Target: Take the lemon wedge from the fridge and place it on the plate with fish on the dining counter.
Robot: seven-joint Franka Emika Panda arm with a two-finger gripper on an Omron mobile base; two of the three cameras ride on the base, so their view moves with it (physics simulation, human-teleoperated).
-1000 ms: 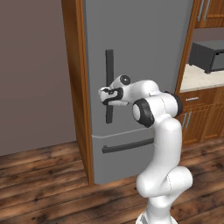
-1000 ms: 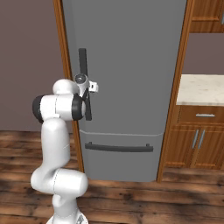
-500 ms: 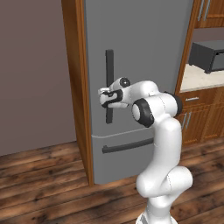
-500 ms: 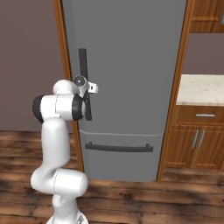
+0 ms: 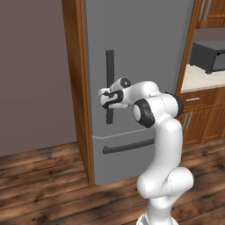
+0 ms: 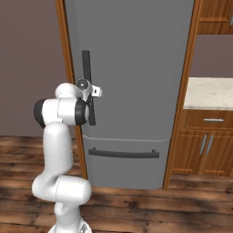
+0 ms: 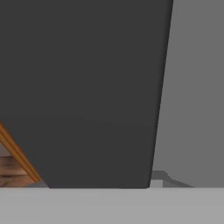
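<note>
Closed and plain, the tall grey fridge [image 5: 140, 66] between its wooden side panels [image 5: 77, 83], lower drawer handle [image 6: 124, 153] running horizontally below. Level with the lower half of the dark vertical bar handle [image 5: 110, 83], the white arm's gripper [image 5: 108, 97], reaching in from the right and wrapped around that bar. Fingers part-closed and clamped on the bar handle, one on each side. Up close in the hand view, a broad dark slab of handle [image 7: 87, 87] right against the camera, grey door beside it. Off to the right, a beige-topped counter [image 6: 211, 91] over wooden cabinets.
</note>
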